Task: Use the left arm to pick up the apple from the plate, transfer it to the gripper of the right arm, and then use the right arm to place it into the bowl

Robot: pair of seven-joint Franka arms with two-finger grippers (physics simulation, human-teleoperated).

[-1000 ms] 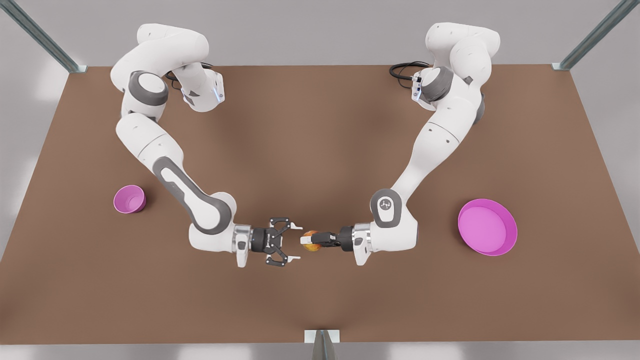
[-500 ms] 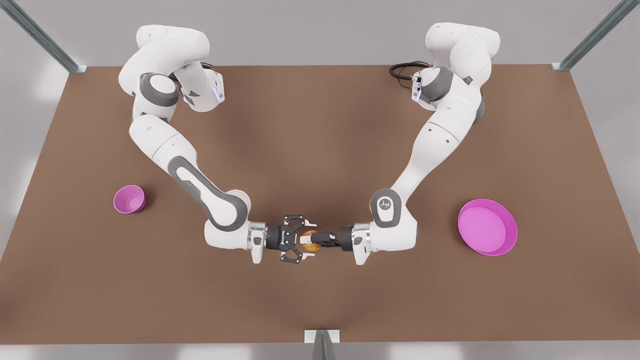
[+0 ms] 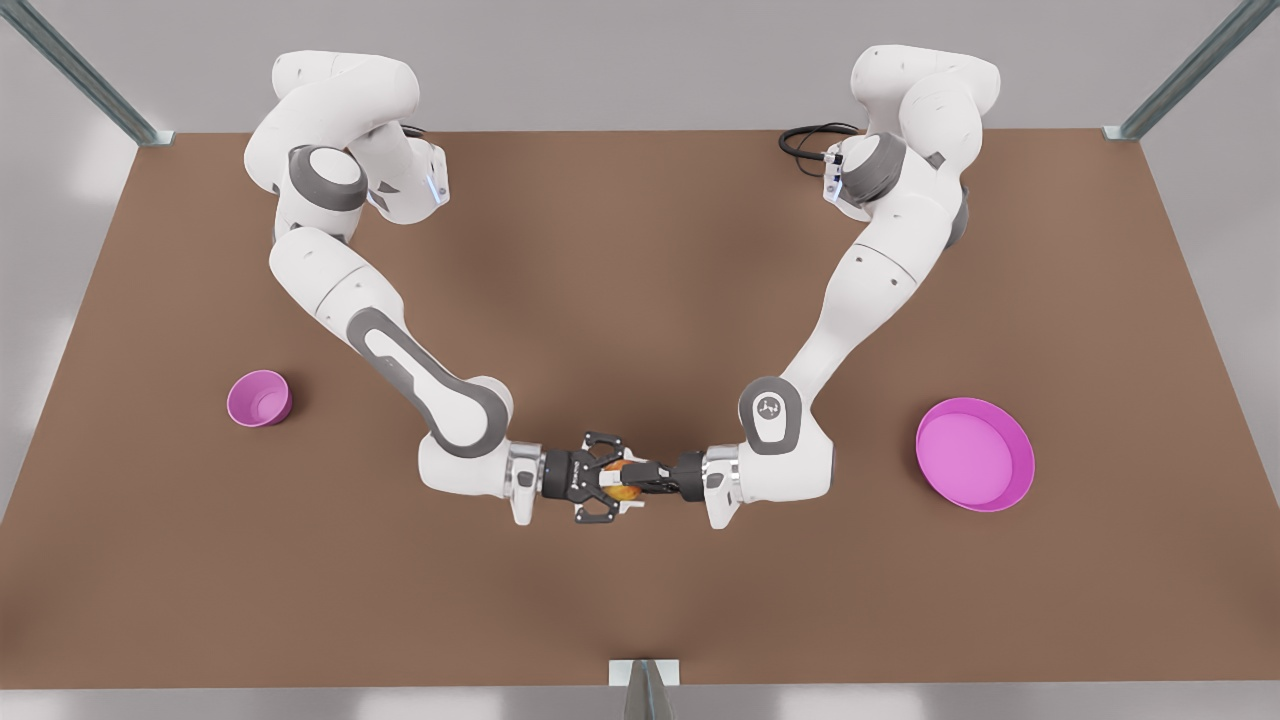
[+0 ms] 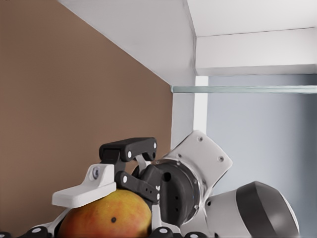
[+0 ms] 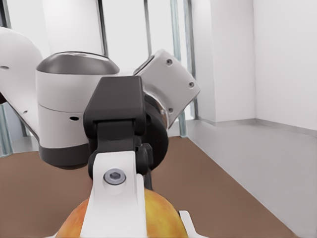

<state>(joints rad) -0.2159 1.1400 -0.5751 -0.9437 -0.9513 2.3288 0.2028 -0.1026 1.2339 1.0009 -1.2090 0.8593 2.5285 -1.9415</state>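
**Change since earlier frames.** The right gripper (image 3: 618,480), on the arm at the front view's left, has been carried across the counter (image 3: 640,280) toward the front view's right. A second ago it was a short way from the apple (image 3: 624,492). Now its jaws are set around the fruit. That arm's elbow and forearm have been swung inward with it. The left gripper (image 3: 628,480), bowl (image 3: 259,397) and plate (image 3: 970,450) are unmoved.

**Jaws, left gripper.** Held narrow and closed on the apple, above the counter at the middle of the near side. In the right wrist view one white finger (image 5: 116,208) is seen pressed across the front of the apple (image 5: 161,215).

**Jaws, right gripper.** Spread fairly wide, one finger to each side of the apple, pointing at the left gripper head-on. In the left wrist view a white fingertip (image 4: 81,192) is seen lying at the top of the apple (image 4: 106,215). Whether it presses on the skin cannot be told.

**Apple.** Yellow-red, held in the air between the two grippers, clear of the counter and well apart from both dishes.

**Count.**
- Arms: two.
- Grippers: two.
- Apple: one.
- Bowl: one, small and pink, at the front view's left.
- Plate: one, large and pink, at the front view's right.
- Counter: one, brown.
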